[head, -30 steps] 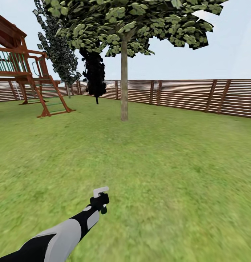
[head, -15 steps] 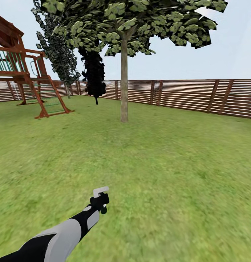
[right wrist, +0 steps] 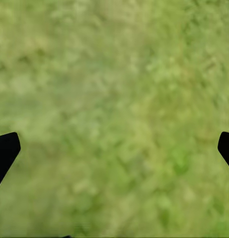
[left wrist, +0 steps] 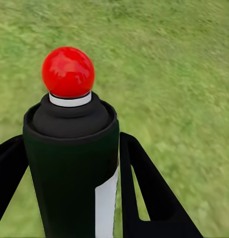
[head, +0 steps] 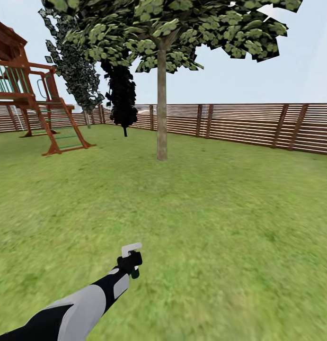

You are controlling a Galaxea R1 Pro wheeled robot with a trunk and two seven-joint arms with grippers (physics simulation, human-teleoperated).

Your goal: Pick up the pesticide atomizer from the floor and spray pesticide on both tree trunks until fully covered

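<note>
Left jaws [left wrist: 69, 198] clenched on the dark near-black cylindrical pesticide atomizer [left wrist: 69, 168] with a pale vertical mark and a glossy red ball cap, one black finger on each side of the bottle, bottle long axis running along the fingers with the cap leading outward over grass. In the head view the left jaws [head: 131, 259] sit low at about 7 o'clock, arm stretched forward, a white-topped tip pointing up and ahead. From there the straight mottled grey-brown tree trunk [head: 162, 106] stands at roughly 12 o'clock, well apart across the green lawn [head: 220, 213], upright under a blocky green leaf crown [head: 172, 28]; too far to spray yet, judging by the gap. Left arm is the one that counts, it carries the bottle. Right jaws [right wrist: 114, 148] released, dark tips wide apart over bare grass, holding nothing. Brown horizontal-slat wooden fence [head: 258, 123] behind the trunk; red-brown wooden playset [head: 35, 99] at 10 o'clock; a dark narrow conifer [head: 121, 97] just left of the trunk, farther back. Second tree not identified.
</note>
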